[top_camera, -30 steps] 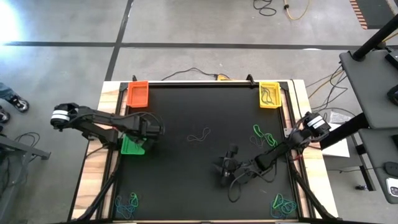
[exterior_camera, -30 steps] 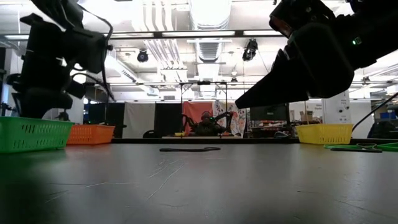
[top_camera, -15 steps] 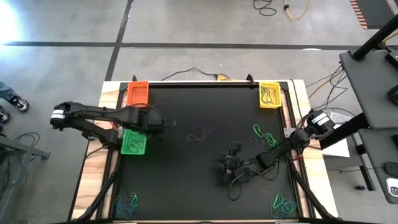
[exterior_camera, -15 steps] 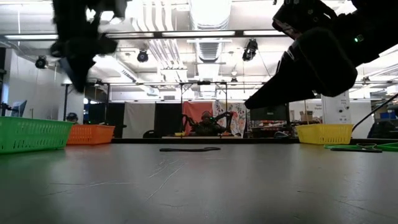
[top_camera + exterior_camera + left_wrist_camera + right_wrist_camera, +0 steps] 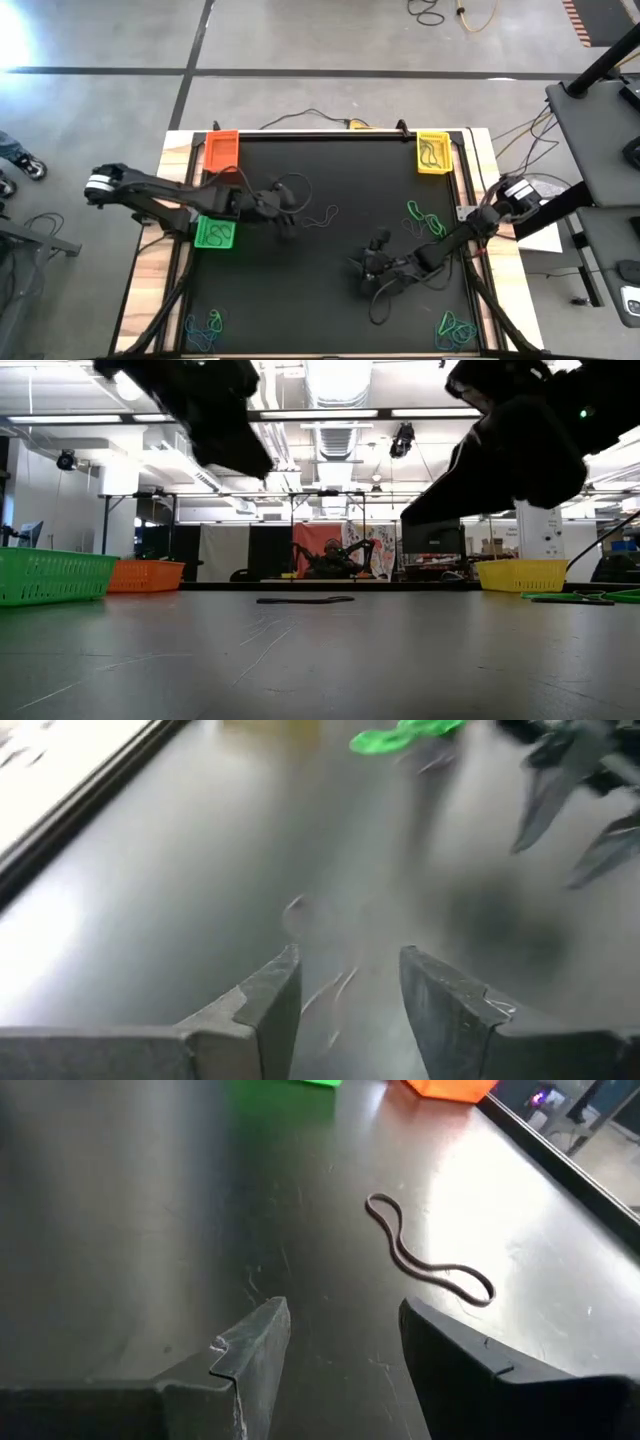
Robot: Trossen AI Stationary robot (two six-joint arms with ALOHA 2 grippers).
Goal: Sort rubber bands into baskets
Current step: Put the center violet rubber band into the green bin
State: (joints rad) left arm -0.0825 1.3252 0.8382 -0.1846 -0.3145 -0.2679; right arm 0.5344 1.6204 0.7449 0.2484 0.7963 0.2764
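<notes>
Now my left tool is hanging open just beside the dark rubber band; its long axis is running across the worktop; my right tool, open too, is waiting farther off.

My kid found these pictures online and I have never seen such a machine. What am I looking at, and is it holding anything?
It is a robot with two dark arms at a black table. One camera looks straight down, one sits at table height, and one rides on each wrist. The left gripper and right gripper hang open over the middle, holding nothing. Between them lies a dark rubber band. More rubber bands lie in heaps near the edges. There are three baskets: orange, yellow and green.
</notes>
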